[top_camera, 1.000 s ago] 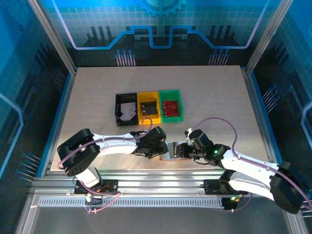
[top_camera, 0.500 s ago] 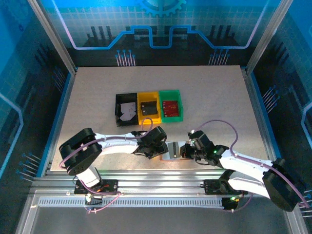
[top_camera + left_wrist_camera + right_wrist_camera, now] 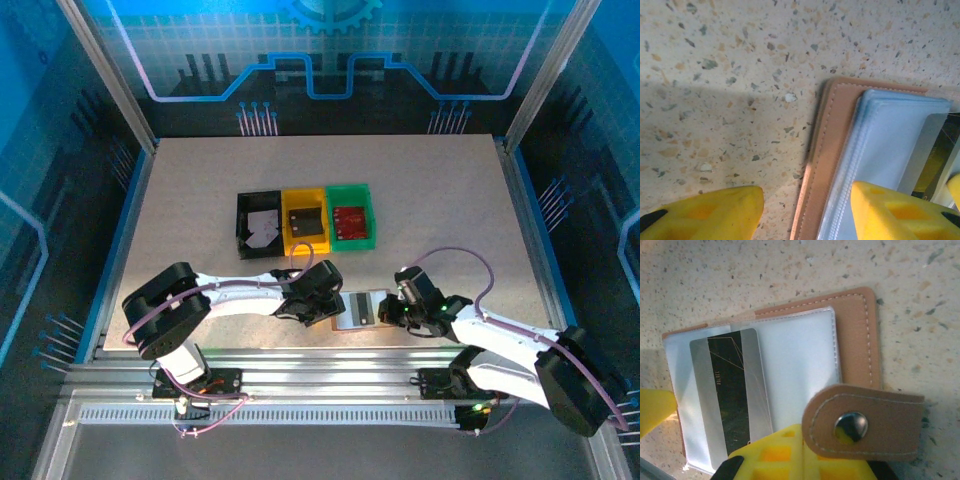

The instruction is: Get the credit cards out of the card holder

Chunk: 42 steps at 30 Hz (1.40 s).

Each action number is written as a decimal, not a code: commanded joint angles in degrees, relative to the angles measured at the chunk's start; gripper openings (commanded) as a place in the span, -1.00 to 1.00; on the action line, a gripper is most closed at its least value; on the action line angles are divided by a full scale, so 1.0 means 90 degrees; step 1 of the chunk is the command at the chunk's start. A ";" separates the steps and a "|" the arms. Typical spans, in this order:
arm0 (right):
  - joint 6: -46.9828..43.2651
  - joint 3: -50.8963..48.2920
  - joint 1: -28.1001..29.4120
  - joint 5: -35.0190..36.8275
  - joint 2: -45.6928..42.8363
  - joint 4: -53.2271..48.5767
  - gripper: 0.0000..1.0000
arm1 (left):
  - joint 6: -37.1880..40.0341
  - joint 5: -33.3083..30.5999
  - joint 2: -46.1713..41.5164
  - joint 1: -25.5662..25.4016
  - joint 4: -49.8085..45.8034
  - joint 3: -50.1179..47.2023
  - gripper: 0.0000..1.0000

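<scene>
On the speckled beige table [image 3: 440,200], near its front edge, the tan-pink leather card holder [image 3: 855,335] lies open, with a silver-and-dark credit card [image 3: 730,390] in its clear sleeve. The left fingers [image 3: 705,210] are released, straddling the holder's edge. The right fingers [image 3: 775,452] are also spread, and the snap tab [image 3: 865,425] overlaps one.

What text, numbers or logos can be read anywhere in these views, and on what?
Card in the card holder: a short sideways row of digits, too blurred to read.
Red card in the green tray: pale marks, too small to read.
Nothing else legible.
</scene>
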 commanded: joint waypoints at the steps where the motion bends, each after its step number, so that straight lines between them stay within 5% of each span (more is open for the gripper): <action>1: -0.0247 0.0344 -0.0048 -0.0207 -0.0238 -0.0379 -0.99 | -0.0183 0.0589 0.1256 -0.0324 0.1231 -0.0462 0.07; 9: -0.0265 0.0866 0.0217 -0.0322 -0.0491 -0.0612 -0.92 | -0.0135 0.0649 0.1399 -0.0396 0.1203 -0.0251 0.08; 21: -0.0158 0.0746 0.0484 -0.0714 0.0859 0.0624 -0.90 | -0.0176 0.0741 0.1771 -0.0504 0.1230 0.0068 0.08; 31: -0.0082 0.0358 0.0360 0.0190 0.0849 0.0216 -0.94 | -0.0376 0.0909 0.2259 -0.0708 0.1529 0.0036 0.08; 42: -0.0218 0.0146 0.0066 0.0257 0.0649 0.0000 -0.90 | -0.0540 0.1028 0.2667 -0.0924 0.1761 0.0103 0.08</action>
